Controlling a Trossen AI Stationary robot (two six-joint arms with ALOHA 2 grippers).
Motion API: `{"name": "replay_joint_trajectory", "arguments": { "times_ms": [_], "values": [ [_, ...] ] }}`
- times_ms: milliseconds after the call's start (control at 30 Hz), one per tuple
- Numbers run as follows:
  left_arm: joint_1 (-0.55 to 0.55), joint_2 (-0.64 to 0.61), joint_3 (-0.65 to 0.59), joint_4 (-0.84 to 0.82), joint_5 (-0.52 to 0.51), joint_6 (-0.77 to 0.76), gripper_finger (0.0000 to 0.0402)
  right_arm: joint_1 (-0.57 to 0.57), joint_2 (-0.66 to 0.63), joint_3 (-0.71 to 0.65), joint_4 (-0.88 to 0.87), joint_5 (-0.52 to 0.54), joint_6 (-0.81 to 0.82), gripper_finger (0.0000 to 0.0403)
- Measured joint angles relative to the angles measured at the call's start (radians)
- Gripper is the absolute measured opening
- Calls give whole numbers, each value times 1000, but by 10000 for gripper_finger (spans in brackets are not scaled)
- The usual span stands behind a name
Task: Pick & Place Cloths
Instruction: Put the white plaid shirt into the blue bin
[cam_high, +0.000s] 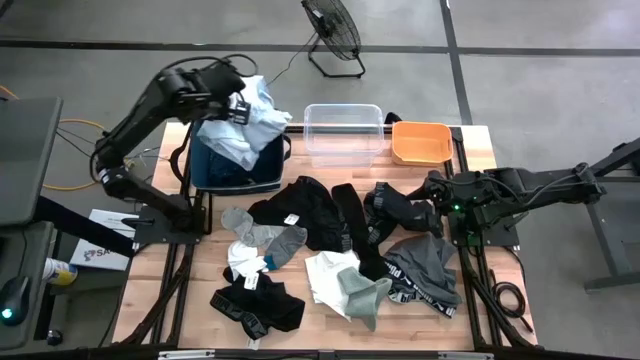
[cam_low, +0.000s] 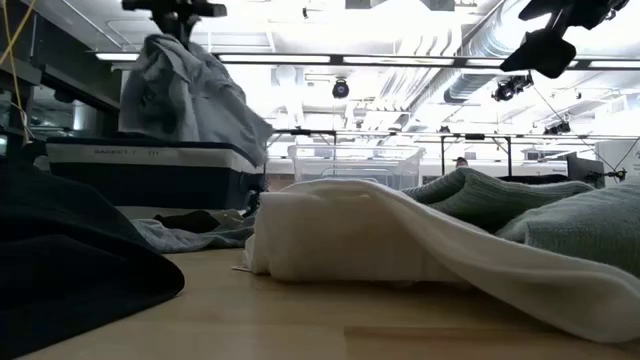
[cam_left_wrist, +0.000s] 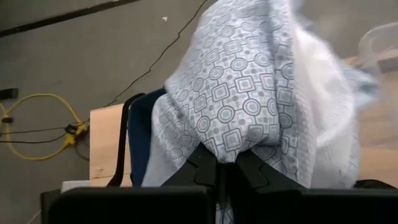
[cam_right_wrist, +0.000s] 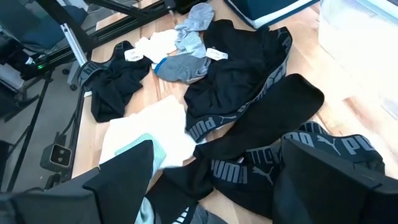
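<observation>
Pale blue patterned cloth (cam_high: 248, 122) pinched in left gripper (cam_high: 237, 107), hanging long axis vertical above the navy bin (cam_high: 236, 168); right gripper (cam_high: 432, 187), fingers spread wide, over black cloths (cam_high: 400, 212) well right of bin.

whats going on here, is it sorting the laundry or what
The left gripper has its fingers shut on a pale blue patterned shirt and holds it over the navy fabric bin at the table's back left. The right gripper hangs with its fingers open above the black clothes on the right. Many cloths lie spread over the wooden table: black underwear, grey socks, a white piece. The clear tub and orange tub look empty.
</observation>
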Motion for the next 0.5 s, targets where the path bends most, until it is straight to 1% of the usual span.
{"name": "replay_joint_trajectory", "arguments": {
  "times_ms": [167, 333, 400, 500],
  "values": [
    [0, -51, 0, -1, 50, 5, 7, 0, 0, 0, 0, 26, 7, 350],
    [0, -59, -4, 2, 94, 29, 7, 0, 0, 0, 1, 30, 10, 350],
    [0, -59, -30, 3, 96, 34, 7, 0, 0, 0, 1, 30, 17, 350],
    [0, -58, -115, 4, 128, 34, 7, 0, 0, 0, 1, 30, 24, 350]
  ]
}}
